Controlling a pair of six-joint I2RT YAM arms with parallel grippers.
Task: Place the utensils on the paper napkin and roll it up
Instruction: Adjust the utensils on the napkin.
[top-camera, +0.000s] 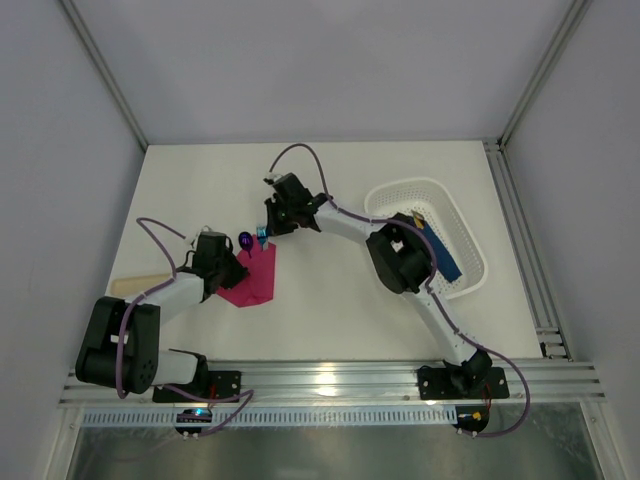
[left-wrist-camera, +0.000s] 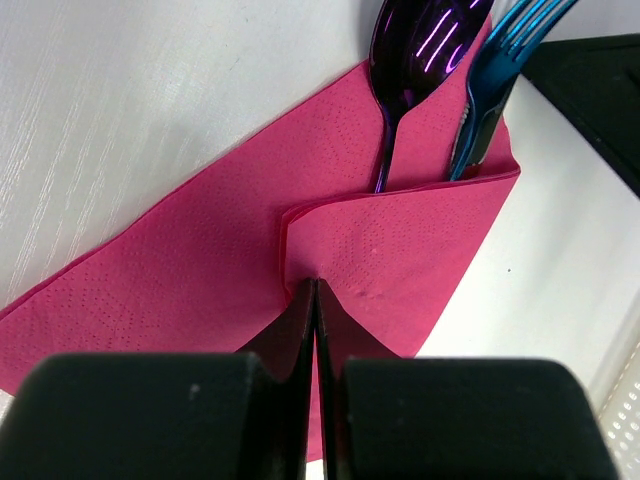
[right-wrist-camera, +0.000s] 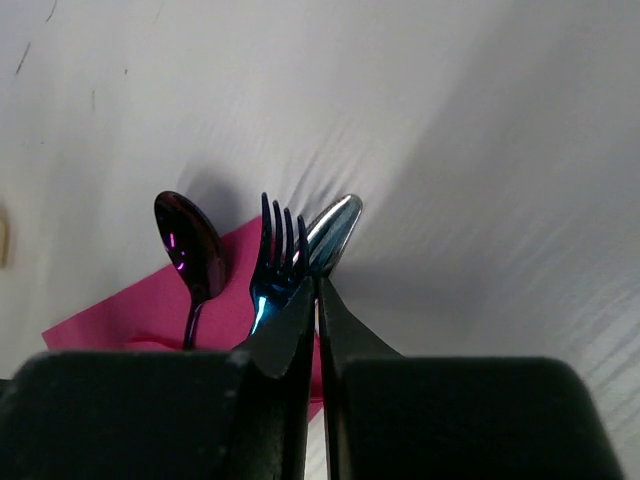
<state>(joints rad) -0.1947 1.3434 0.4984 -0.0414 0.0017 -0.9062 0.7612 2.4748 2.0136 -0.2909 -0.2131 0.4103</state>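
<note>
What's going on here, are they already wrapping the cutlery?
Yes, wrapping is underway. The paper napkin has one flap folded over the handles of the spoon and fork, with their heads sticking out. The left gripper is closed at that flap's edge, apparently pinching it. The right gripper, fingers together, sits by the fork and knife heads. The roll isn't finished.

A matte white table (top-camera: 330, 310) fills the floor of an enclosure with plain pale grey walls (top-camera: 320, 60). Aluminium frame posts (top-camera: 102, 70) rise at the back corners, and a ribbed aluminium rail (top-camera: 330, 382) runs along the near edge. Light is soft and even, with faint shadows.
</note>
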